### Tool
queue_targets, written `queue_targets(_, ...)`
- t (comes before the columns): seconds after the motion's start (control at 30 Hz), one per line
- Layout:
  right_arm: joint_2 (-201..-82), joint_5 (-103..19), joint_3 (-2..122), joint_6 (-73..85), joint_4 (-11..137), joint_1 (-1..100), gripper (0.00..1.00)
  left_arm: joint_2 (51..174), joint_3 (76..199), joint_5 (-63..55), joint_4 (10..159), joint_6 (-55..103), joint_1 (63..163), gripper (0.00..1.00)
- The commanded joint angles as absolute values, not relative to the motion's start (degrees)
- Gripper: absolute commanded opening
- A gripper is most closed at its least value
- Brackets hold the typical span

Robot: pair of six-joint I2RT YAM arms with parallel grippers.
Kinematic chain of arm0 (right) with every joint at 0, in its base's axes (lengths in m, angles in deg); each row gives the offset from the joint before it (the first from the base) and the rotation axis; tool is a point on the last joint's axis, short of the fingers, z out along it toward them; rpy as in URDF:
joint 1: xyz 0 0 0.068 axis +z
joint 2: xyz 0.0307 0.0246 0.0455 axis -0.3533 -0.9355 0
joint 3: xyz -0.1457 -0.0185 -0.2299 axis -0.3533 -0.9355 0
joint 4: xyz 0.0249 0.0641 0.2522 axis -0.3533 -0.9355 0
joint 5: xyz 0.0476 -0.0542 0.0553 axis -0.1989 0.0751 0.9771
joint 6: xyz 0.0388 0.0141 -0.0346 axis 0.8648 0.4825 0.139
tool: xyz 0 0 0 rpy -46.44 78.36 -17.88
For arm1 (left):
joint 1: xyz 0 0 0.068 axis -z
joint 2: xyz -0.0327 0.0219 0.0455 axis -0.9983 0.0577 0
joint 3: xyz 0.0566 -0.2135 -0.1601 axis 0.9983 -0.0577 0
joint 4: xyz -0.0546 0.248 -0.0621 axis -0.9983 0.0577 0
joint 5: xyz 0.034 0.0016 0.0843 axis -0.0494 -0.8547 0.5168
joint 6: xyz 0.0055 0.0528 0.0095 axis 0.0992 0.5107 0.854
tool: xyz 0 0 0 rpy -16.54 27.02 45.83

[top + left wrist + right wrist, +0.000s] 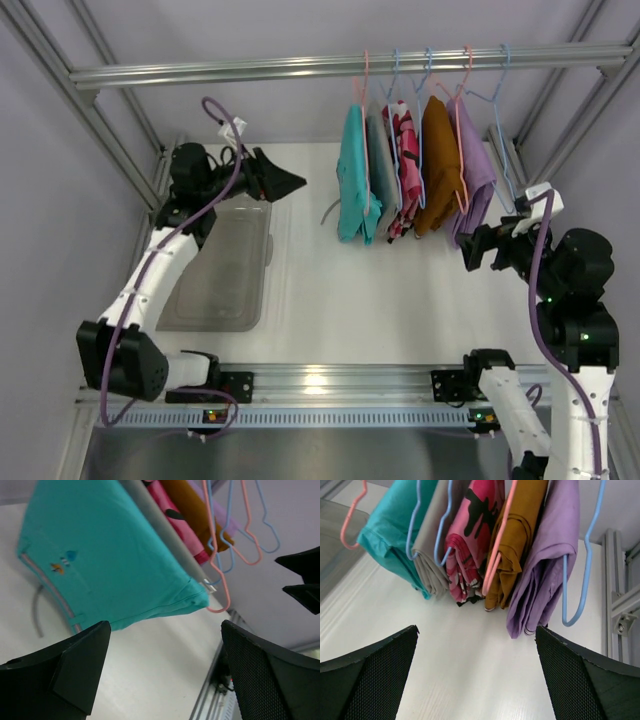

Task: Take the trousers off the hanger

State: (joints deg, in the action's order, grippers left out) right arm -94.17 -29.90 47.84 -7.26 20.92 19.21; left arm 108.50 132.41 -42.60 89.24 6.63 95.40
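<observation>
The left gripper (165,675) and right gripper (476,680) are spread wide, holding nothing, on either side of the trousers (438,160) hanging from the rail (220,71).

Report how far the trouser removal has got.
Done: nothing; all five garments, teal garment through lilac garment, hang on hangers from the rail. In hand: left end effector and right end effector are open and empty, flanking the row. Left: grasp a pair, slide it off its hanger.
</observation>
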Motion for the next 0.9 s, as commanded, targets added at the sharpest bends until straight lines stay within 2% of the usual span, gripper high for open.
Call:
queue_targets(0.0,-95.8,-24.1,51.7,-6.2,17.9,18.1,1.00,113.7,134.5,-49.1,66.2,-6.2,100.6,0.96)
queue_targets(0.07,-96.9,-23.2,52.8,-6.2,16.8,18.1,0.99,117.6,134.5,-48.8,56.3,-11.5,103.5,0.94)
queue_targets(0.2,-98.5,-21.9,55.7,-6.2,14.7,18.1,0.99,124.2,137.6,-45.9,47.2,-16.1,107.5,0.86)
queue_targets(0.53,-101.5,-22.1,57.9,-6.4,15.4,18.1,1.00,135.3,149.4,-40.1,45.9,-17.2,114.6,0.78)
queue_targets(0.87,-101.9,-22.0,59.8,-6.1,15.1,18.0,1.00,138.2,149.5,-34.6,45.4,-18.6,116.7,0.73)
